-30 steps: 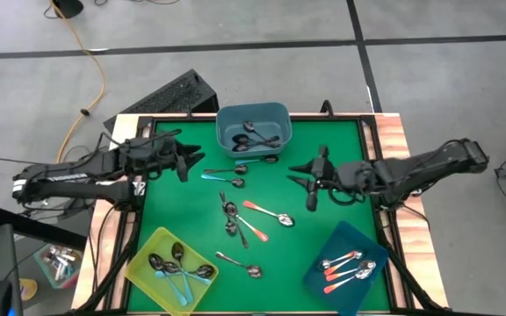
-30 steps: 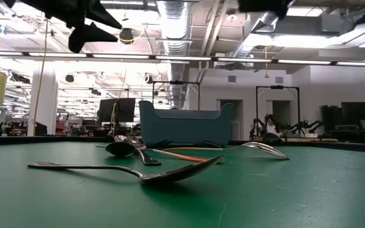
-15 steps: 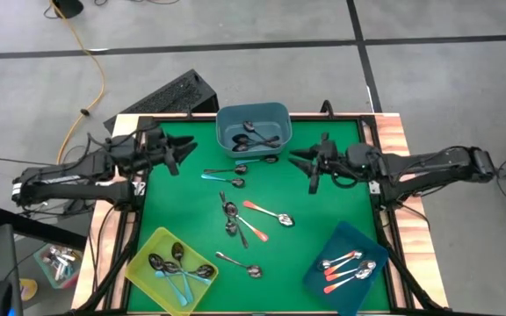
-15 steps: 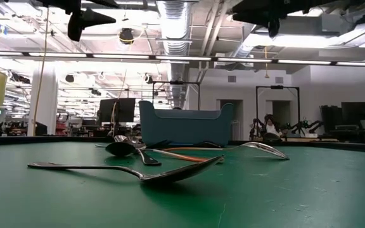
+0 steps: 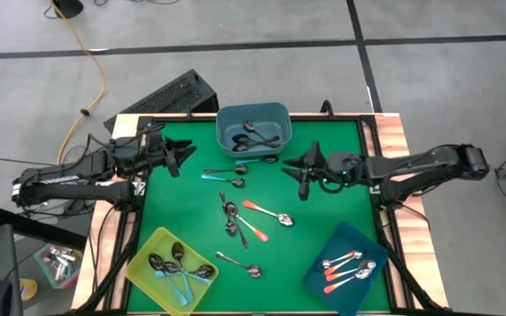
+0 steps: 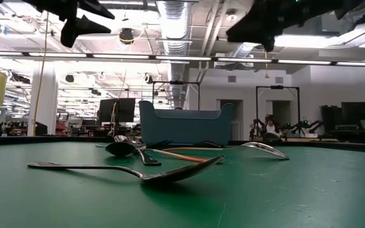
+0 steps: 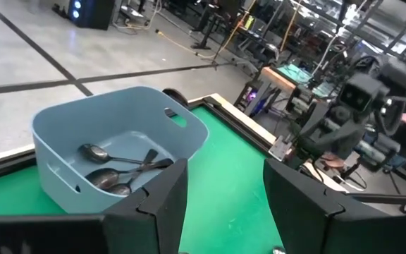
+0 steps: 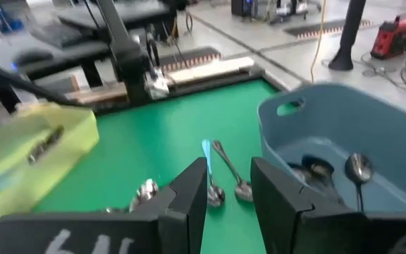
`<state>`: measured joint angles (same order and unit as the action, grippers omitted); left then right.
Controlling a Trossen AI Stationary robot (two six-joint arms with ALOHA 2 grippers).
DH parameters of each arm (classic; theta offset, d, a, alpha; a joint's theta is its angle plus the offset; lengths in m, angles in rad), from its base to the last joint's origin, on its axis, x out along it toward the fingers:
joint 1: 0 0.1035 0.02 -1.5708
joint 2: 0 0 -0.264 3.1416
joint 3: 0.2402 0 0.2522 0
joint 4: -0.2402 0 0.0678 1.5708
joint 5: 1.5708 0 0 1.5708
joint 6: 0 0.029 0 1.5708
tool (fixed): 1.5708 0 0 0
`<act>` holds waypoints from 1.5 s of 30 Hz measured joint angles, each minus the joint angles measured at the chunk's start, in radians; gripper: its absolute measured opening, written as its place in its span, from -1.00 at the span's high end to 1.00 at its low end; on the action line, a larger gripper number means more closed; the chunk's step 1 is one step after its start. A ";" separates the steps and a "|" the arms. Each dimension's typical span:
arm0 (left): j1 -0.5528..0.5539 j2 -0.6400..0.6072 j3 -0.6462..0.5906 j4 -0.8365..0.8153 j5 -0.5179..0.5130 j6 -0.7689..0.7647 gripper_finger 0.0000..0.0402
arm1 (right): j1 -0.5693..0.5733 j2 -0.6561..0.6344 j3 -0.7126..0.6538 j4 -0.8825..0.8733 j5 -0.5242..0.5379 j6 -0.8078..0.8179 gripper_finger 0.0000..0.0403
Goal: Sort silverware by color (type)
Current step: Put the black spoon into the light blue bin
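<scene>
Several spoons lie loose on the green mat [image 5: 323, 140]. A teal-handled spoon [image 5: 222, 178] and a dark one [image 5: 227, 169] lie toward the far side. An orange-handled spoon [image 5: 266, 213] and dark ones [image 5: 229, 215] lie at the middle, and one more [image 5: 238, 262] lies nearer the front. My left gripper [image 5: 183, 158] hovers open above the mat's far left, facing the grey-blue bin [image 7: 118, 141]. My right gripper [image 5: 295, 175] hovers open right of centre, nothing between its fingers, pointing at the teal-handled spoon [image 8: 208, 166].
The grey-blue bin [image 5: 253, 130] at the far middle holds dark spoons. The yellow bin [image 5: 172, 268] at the near left holds teal-handled spoons. The dark blue bin [image 5: 350, 268] at the near right holds orange-handled ones. Wooden borders frame the mat.
My right gripper has swung toward the table's left edge and come down, staying open. In the low view it has dropped into the picture from the top. The spoons have not moved.
</scene>
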<state>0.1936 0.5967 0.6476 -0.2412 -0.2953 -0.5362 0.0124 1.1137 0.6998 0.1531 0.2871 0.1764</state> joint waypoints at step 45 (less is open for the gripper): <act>-0.001 0.011 0.000 -0.037 -0.028 0.008 0.16 | 0.100 0.826 0.525 -0.124 -0.284 -0.248 0.07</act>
<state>0.1928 0.6078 0.6479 -0.2779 -0.3229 -0.5277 0.1123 1.9396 1.2248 0.0291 0.0029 -0.0719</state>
